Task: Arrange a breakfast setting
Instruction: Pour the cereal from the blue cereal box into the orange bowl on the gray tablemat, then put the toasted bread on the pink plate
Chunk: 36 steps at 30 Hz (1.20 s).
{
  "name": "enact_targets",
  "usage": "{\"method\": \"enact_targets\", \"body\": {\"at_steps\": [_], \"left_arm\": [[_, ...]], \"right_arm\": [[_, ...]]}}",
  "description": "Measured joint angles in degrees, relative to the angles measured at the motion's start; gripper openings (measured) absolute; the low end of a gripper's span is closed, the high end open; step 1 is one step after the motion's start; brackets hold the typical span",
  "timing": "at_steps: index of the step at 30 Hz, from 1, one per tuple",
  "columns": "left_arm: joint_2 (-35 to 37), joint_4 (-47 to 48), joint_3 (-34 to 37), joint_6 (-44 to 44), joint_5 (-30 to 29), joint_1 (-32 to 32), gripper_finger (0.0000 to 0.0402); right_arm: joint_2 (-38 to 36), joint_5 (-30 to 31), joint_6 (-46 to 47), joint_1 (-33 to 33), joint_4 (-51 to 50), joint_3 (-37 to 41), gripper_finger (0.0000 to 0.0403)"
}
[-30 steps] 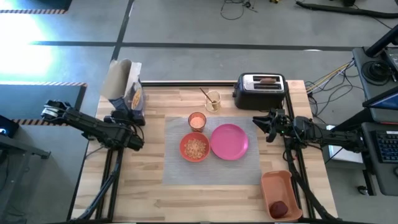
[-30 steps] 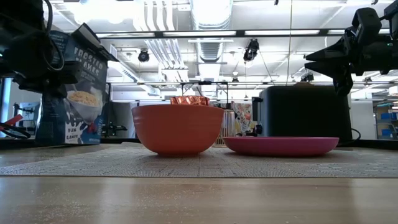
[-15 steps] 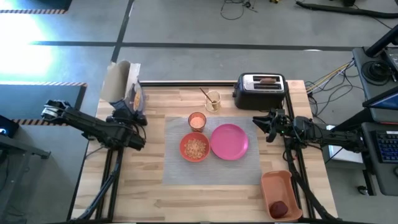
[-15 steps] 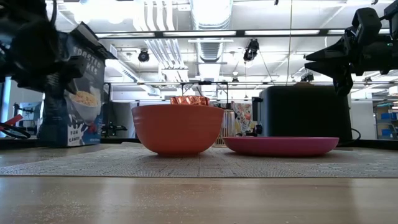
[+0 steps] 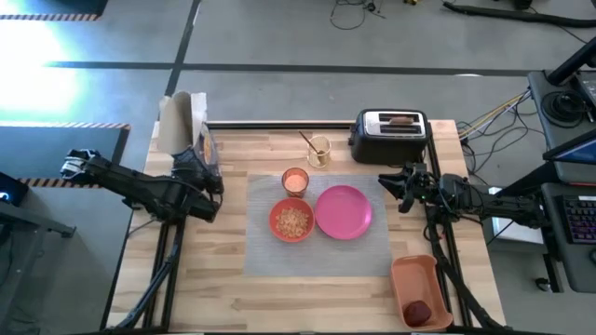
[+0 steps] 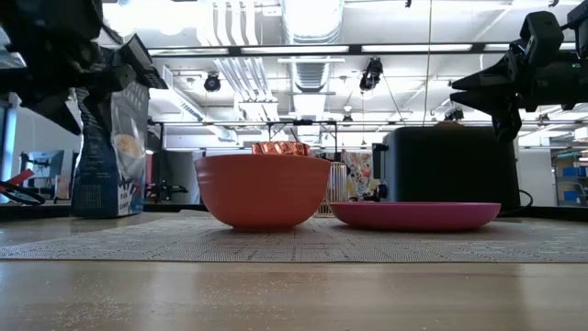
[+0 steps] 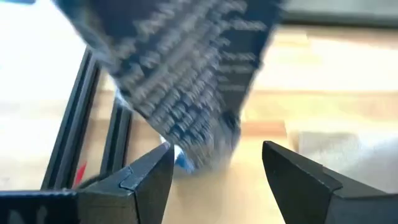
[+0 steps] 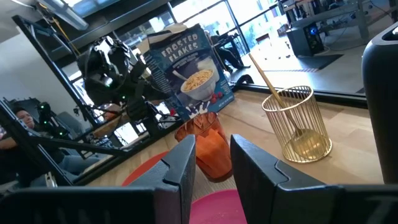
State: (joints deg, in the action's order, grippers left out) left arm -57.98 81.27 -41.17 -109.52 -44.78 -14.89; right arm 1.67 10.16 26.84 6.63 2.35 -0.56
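standing at the upper left of the high view, the cereal box [image 5: 189, 128] sits clear of our setting; left pincer [image 7: 214, 168] gapes empty beside it, right pincer [image 8: 212, 163] nearly closed, holding nothing.

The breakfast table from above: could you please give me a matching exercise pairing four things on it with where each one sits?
Things:
1. bowl
2. toast
3. spoon
4. dark red fruit

Places:
A. in the orange tray
B. in the toaster
C. left of the pink plate
D. in the gold wire holder

Pairs: 1-C, 2-B, 3-D, 4-A
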Motion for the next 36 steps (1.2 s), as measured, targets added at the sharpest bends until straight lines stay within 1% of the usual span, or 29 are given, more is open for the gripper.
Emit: {"method": "enact_targets", "body": {"at_steps": [3, 6, 10, 13, 15, 18, 21, 25, 28, 32, 36], "left_arm": [[0.0, -0.3, -2.9, 4.6, 3.7, -0.7, 0.0226], [0.0, -2.4, -5.6, 11.5, 6.3, -2.5, 0.0226], [0.0, -8.7, -8.2, 24.1, 9.6, -6.3, 0.0227], [-0.1, -16.4, -8.4, 32.6, 9.9, -10.3, 0.0227], [0.0, -25.1, -7.5, 37.5, 8.1, -13.1, 0.0227], [-0.1, -39.0, -5.3, 45.4, 3.3, -17.2, 0.0227], [-0.1, -52.3, -2.8, 56.0, -1.3, -20.5, 0.0227], [-0.1, -64.8, -0.3, 68.3, -3.1, -22.2, 0.0227], [-0.1, -70.8, 1.2, 73.1, -3.3, -22.2, 0.0227], [-0.3, -71.8, 1.3, 75.0, -2.9, -22.3, 0.0227], [-0.5, -72.3, 0.7, 76.2, 1.4, -22.3, 0.0226]], "right_arm": [[0.0, 0.0, 0.0, 0.0, 0.0, 0.0, 0.0091], [0.0, 0.0, 0.0, 0.0, 0.0, 0.0, 0.0091], [0.0, 0.0, 0.0, 0.0, 0.0, 0.0, 0.0091], [0.0, 0.0, 0.0, 0.0, 0.0, 0.0, 0.0091], [0.0, 0.0, 0.0, 0.0, 0.0, 0.0, 0.0091], [0.0, 0.0, 0.0, 0.0, 0.0, 0.0, 0.0091], [0.0, 0.0, 0.0, 0.0, 0.0, 0.0, 0.0091], [0.0, 0.0, 0.0, 0.0, 0.0, 0.0, 0.0091], [0.0, 0.0, 0.0, 0.0, 0.0, 0.0, 0.0091], [0.0, 0.0, 0.0, 0.0, 0.0, 0.0, 0.0091], [0.0, 0.0, 0.0, 0.0, 0.0, 0.0, 0.0091]]}}
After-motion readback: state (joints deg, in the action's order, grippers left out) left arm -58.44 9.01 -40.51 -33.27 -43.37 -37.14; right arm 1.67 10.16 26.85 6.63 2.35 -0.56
